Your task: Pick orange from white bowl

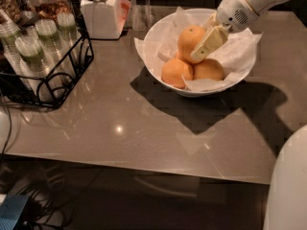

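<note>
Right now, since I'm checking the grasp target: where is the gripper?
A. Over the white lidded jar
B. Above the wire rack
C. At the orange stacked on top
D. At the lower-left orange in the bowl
C: the gripper is inside the white bowl, at the right side of the orange that sits on top of the two lower oranges.

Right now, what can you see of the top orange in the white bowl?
The orange is the largest fruit, slightly egg-shaped, with smooth bright skin. It sits atop two smaller oranges in the paper-lined white bowl. The claw reaches in from the picture's right and lies against that side of it.
</note>
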You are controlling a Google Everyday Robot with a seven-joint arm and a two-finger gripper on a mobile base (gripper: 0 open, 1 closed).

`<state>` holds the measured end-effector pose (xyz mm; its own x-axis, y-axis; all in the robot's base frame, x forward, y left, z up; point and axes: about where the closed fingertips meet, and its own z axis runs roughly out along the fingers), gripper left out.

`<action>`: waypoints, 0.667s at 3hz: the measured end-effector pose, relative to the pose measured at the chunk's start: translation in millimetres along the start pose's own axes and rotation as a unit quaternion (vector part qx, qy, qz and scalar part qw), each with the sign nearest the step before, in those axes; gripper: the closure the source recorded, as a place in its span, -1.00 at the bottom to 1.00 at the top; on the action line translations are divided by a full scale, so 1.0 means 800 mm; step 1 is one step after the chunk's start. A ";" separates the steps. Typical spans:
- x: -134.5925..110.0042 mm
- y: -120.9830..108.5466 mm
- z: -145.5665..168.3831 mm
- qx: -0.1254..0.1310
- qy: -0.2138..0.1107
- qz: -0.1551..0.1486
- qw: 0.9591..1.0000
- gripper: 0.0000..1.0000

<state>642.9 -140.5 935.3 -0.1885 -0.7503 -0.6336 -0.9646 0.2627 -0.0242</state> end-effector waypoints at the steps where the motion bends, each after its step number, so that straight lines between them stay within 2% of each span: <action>1: 0.000 0.000 0.000 0.000 0.000 0.000 1.000 0.78; 2: -0.009 0.000 -0.007 0.009 -0.037 -0.005 0.999 1.00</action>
<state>642.9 -138.5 944.1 -0.1638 -0.7066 -0.6884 -0.9626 0.2672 -0.0452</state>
